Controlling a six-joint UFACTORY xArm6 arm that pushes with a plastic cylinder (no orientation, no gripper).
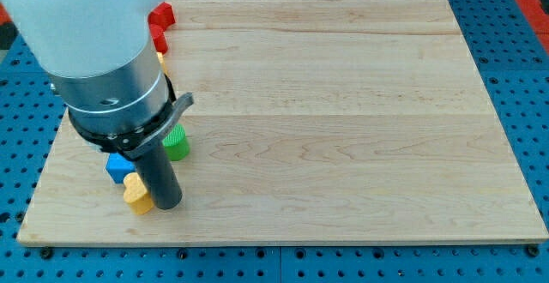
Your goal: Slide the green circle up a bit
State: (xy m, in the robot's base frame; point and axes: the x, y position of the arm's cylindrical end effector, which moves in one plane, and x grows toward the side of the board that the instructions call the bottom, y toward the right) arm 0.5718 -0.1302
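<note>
Yellow block (135,195) lies nearest to the view's bottom, on the wooden board (343,129). It touches the left side of my tip (167,207), or is just beside it; its shape looks a little like a heart, but I cannot tell this for sure. My tip is the lower end of a straight dark rod, smooth and round, and it stands on the board close to the bottom left corner. It is a plain rod with no parts to spread or press together, and it pinches nothing.

Up and to the left of my tip is a blue block (117,166), partly hidden under the arm, so its shape is not clear. The green circle (177,142) is above my tip, slightly to the right, just beside the rod and apart from the very end. It has ribbed sides and a round top, and the rod covers its left edge.

Far above, near the top left corner of the board, are two red blocks (159,24). The big white and grey body of the arm hides part of them, so I cannot name their shapes. A small yellow piece (159,59) shows just under them, at the edge of the arm.

Light wood with long, fine grain lines makes the board, which rests on a blue table (523,77) with many small holes.
</note>
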